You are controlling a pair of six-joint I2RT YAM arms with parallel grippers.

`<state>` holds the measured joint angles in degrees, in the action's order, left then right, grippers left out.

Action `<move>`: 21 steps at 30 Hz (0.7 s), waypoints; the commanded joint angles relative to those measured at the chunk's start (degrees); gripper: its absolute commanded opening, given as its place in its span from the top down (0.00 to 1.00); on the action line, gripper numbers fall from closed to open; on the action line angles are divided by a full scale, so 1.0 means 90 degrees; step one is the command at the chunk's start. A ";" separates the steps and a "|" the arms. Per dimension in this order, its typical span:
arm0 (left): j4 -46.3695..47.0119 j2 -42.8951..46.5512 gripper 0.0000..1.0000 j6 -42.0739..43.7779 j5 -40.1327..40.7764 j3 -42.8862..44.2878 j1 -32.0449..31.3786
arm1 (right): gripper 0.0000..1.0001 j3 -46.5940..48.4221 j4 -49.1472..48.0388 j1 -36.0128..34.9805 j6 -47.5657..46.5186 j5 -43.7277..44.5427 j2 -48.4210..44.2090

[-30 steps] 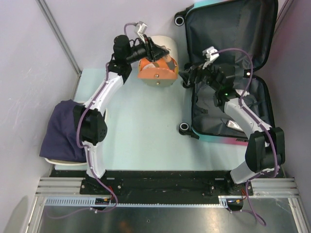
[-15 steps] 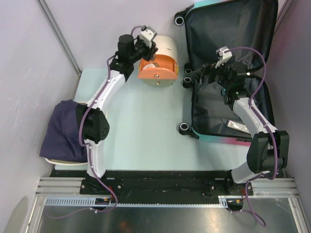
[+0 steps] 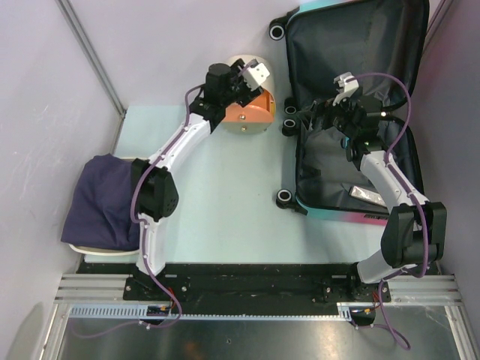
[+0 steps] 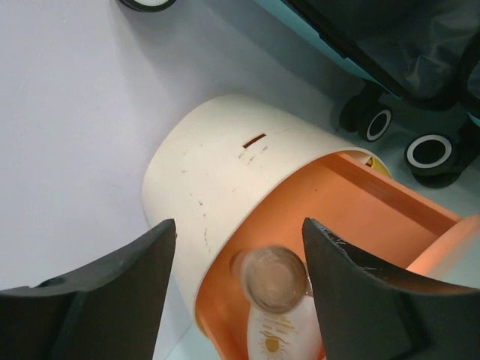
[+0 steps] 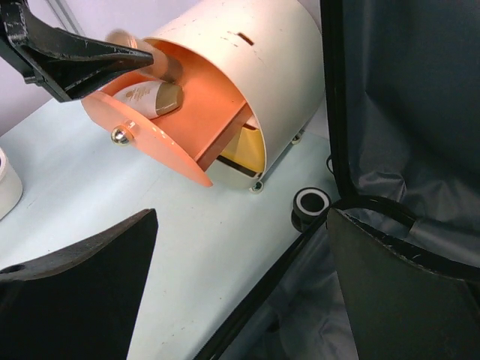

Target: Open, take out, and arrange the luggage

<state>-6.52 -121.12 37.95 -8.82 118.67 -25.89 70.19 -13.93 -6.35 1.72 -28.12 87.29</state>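
Observation:
The luggage (image 3: 330, 176) lies open at the right, its lid (image 3: 352, 45) folded back and its dark grey lining showing. My right gripper (image 3: 301, 120) is open and empty, over the luggage's left rim (image 5: 300, 262) by a black wheel (image 5: 310, 201). My left gripper (image 3: 253, 81) is open above the cream cylindrical box (image 3: 259, 69). Its orange drawer (image 4: 360, 217) is pulled out. A brownish bottle drops from the open fingers (image 4: 127, 285) into the drawer, where a white one lies. The bottle also shows in the right wrist view (image 5: 154, 97).
A small silvery packet (image 3: 364, 193) lies in the luggage's lower half. A navy cloth (image 3: 97, 201) lies on a white support at the table's left edge. Purple walls stand close at the left and back. The luggage's wheels (image 3: 284, 198) jut onto the table.
My left gripper has turned and opened and now hangs over the box's drawer. My right gripper shifted a little right at the luggage's left rim, then stayed still.

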 commanded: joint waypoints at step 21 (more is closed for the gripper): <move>0.0100 0.1386 0.75 -0.3307 -0.2321 -0.0733 0.0601 | 0.00 0.0169 0.0015 0.0119 -0.0083 -0.0137 -0.0060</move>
<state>-6.11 -115.90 20.05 -22.81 115.77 -22.04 70.19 -13.76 -5.78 1.50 -28.93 87.33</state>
